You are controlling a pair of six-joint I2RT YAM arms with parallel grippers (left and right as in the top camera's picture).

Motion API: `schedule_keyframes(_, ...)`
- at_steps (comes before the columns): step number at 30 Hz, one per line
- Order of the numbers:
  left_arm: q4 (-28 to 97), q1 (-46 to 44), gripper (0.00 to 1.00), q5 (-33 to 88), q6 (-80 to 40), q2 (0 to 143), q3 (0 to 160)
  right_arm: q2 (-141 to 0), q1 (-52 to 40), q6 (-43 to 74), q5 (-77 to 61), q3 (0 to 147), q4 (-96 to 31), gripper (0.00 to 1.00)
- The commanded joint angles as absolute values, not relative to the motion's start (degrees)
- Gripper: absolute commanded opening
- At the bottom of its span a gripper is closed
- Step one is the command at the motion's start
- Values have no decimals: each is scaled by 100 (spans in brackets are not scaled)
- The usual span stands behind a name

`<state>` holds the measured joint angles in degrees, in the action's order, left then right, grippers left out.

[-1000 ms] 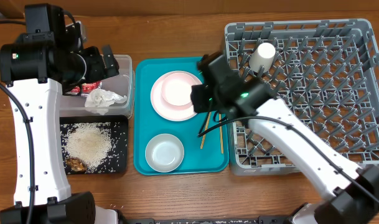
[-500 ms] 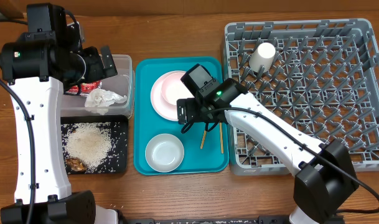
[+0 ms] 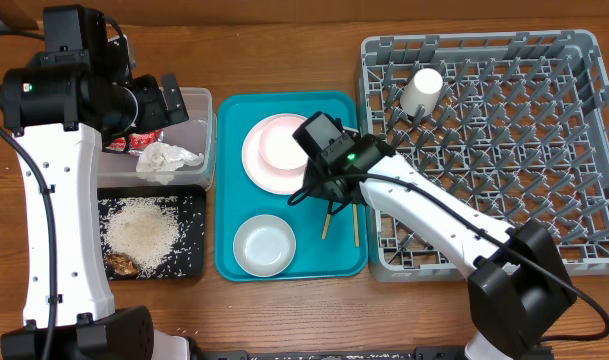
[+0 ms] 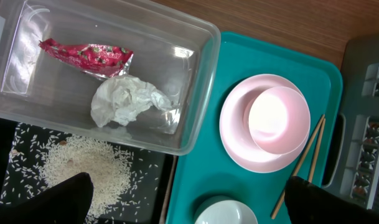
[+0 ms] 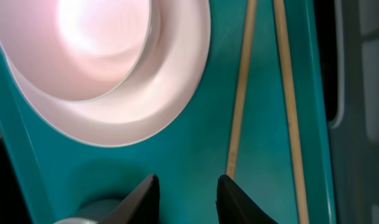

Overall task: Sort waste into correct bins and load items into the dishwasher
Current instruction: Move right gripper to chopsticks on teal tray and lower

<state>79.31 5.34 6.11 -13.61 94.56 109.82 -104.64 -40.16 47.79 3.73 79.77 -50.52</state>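
The pale pink plate with the pinkish bowl on it lies on a teal tray, near the small grey-white bowl and two chopsticks. My right gripper is open and empty, low over the teal tray between the plate and the chopsticks. My left gripper is wide open and empty, high over the clear tub, which holds the red wrapper and the napkin. Rice and brown scraps lie on the black tray. The white cup stands in the grey rack.
The rack's left wall runs right beside the teal tray's right edge and the chopsticks. The tub and the black tray sit against the teal tray's left side. Loose rice grains lie scattered over the black tray.
My right arm has come down and turned over the teal tray and now sits by the chopsticks. My left arm has not moved.
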Motion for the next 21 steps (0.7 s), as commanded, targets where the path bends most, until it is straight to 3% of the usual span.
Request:
schedule_keyframes(1,7929,523,100,534,-1437,9498,10986,-10488,-4040,5216,969,7572,-4757,33)
schedule_keyframes(21,7929,523,100,534,-1437,9498,10986,-11133,-4237,5380,1581,7260,-4125,32)
